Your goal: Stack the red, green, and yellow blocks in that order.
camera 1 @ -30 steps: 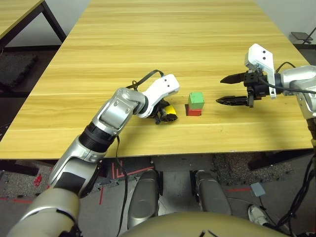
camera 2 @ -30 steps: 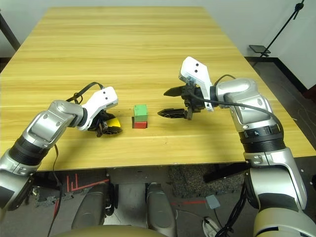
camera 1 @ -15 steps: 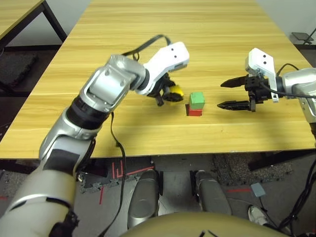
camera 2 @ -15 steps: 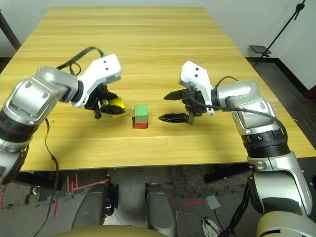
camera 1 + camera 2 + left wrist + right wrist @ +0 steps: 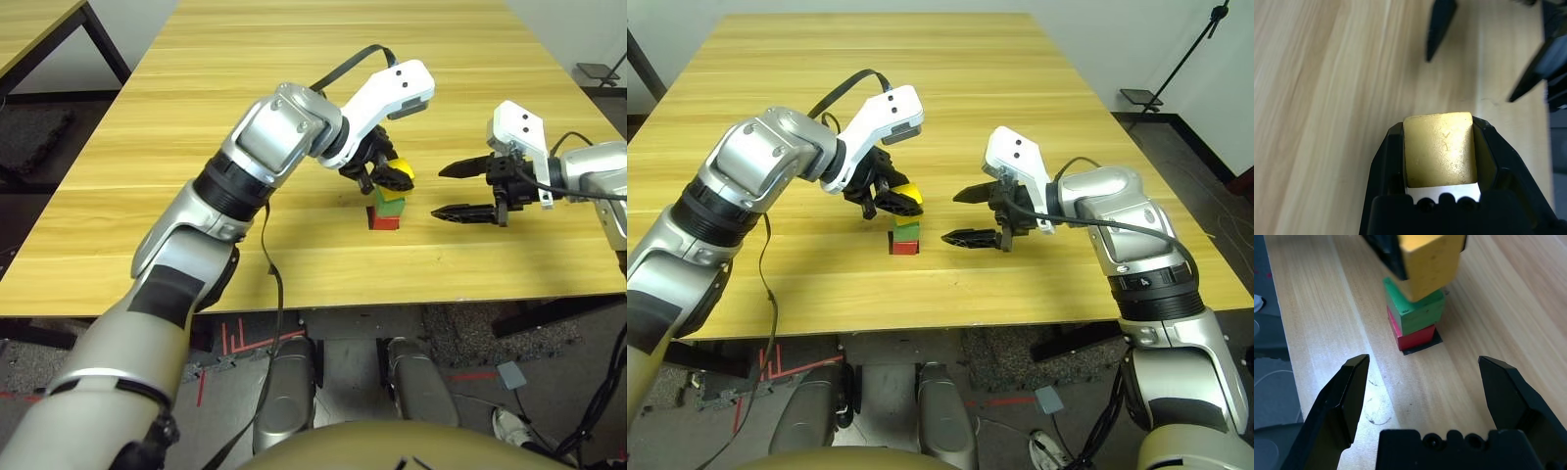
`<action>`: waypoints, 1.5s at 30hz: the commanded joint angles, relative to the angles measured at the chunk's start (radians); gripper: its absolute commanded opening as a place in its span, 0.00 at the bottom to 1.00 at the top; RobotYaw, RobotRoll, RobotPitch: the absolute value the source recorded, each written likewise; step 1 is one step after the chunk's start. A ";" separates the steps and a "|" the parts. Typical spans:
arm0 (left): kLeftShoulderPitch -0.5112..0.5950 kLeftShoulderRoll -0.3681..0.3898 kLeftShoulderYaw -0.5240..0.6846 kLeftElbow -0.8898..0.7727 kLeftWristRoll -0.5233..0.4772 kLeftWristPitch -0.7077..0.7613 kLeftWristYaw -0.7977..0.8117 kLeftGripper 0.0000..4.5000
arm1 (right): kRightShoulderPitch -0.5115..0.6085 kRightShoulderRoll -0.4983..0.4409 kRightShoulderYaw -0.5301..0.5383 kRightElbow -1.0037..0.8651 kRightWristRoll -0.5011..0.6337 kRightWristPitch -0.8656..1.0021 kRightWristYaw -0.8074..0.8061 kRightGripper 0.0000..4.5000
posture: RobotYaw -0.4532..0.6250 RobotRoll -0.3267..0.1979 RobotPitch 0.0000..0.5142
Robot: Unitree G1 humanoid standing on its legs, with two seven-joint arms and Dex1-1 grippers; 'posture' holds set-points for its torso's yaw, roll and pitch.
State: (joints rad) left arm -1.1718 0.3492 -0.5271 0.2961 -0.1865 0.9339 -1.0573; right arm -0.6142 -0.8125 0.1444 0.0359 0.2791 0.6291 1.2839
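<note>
Head view, left hand: the left gripper (image 5: 385, 177) is clamped on the yellow block (image 5: 396, 174), carried in the air just above the green block (image 5: 390, 199).
Head view, stack: the green block sits on the red block (image 5: 384, 221), and the red one rests on the table (image 5: 294, 88), below the left gripper's fingers.
Head view, right hand: the right gripper (image 5: 460, 189) hangs just beside the stack on the side away from the left arm, its fingers spread wide, holding nothing.
Left wrist view: the yellow block (image 5: 1439, 149) sits square between the two black fingers (image 5: 1383, 166), gripped on opposite flat faces; the right gripper's finger tips show beyond it.
Right wrist view: the stack stands ahead of the spread fingers (image 5: 1340, 401); the yellow block (image 5: 1427, 262) is tilted, above the green block (image 5: 1415, 311) and not yet resting on it; a flat black patch (image 5: 1422, 346) lies under the red block (image 5: 1415, 335).
Handling, as a judgement: the cubes look light, stiff and matte, so not slippery; a hold on two opposite side faces suits them.
Risk: the stack is narrow, so a tilted or off-centre landing could knock the green block askew.
</note>
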 commanded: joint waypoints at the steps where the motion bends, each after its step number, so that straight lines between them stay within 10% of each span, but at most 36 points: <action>1: -0.006 -0.010 -0.018 0.038 0.034 -0.065 -0.021 0.43 | 0.009 -0.011 -0.019 -0.024 0.018 0.012 -0.011 1.00 | 0.49 0.49 0.15; 37: 0.028 -0.013 -0.042 -0.004 0.094 -0.079 -0.087 0.43 | 0.012 -0.015 -0.010 -0.020 0.030 0.020 -0.026 1.00 | 0.50 0.48 0.18; 45: 0.034 -0.033 0.003 -0.046 0.067 -0.033 -0.078 1.00 | 0.014 -0.018 -0.014 -0.013 0.031 0.019 -0.023 1.00 | 0.51 0.48 0.17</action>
State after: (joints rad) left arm -1.1491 0.3235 -0.5428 0.2798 -0.1001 0.8743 -1.1388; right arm -0.6082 -0.8193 0.1433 0.0271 0.2968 0.6453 1.2598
